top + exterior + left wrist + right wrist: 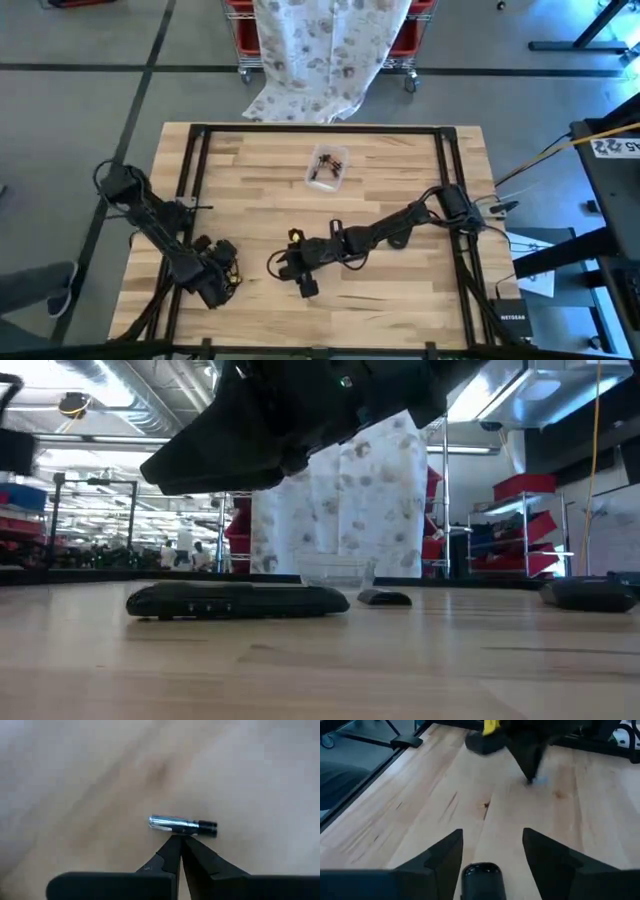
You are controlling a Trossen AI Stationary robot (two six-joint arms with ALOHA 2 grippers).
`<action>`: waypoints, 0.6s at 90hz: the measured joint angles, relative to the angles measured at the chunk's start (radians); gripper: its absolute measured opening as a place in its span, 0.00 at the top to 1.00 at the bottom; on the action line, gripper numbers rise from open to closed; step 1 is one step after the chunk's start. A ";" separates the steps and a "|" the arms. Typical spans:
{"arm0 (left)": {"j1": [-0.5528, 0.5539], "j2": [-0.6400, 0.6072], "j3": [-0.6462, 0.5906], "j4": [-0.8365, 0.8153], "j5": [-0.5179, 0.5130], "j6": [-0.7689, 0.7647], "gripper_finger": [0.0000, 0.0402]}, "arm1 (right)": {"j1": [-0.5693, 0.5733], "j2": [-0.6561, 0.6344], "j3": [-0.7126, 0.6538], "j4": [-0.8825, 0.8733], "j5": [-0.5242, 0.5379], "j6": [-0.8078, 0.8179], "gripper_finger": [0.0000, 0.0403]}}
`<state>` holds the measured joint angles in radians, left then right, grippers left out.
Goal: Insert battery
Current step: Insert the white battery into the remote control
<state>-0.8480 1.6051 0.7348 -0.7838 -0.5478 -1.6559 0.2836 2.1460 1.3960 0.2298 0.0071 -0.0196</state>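
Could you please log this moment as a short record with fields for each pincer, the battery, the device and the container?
left pincer: low over the table's front left, fingers shut, tips against the battery
battery: silver with a dark end, lying flat on the wood
right pincer: open, raised above the device
device: long dark remote-like body, flat on the table
container: clear plastic tub at the table's rear centre, small dark items inside
table: light wooden top
insertion: not yet done

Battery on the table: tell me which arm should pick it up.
Left, probably. The left tool is right at the battery, fingers together. The right tool is open above the dark remote.
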 joint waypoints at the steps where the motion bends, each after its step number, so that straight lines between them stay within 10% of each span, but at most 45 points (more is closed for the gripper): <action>1: 0.002 0.001 0.001 0.005 -0.019 0.005 1.00 | 0.000 0.000 0.000 0.000 0.000 0.000 0.52; 26: -0.008 -0.018 0.113 -0.143 -0.029 0.091 1.00 | 0.001 0.000 0.000 -0.010 0.020 0.016 0.52; 54: -0.085 -0.028 0.163 -0.203 -0.066 -0.002 1.00 | -0.164 -0.031 0.001 -0.199 0.271 -0.005 0.52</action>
<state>-0.9334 1.5773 0.8980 -0.9865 -0.6140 -1.6577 0.1195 2.1147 1.3966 0.0312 0.2779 -0.0249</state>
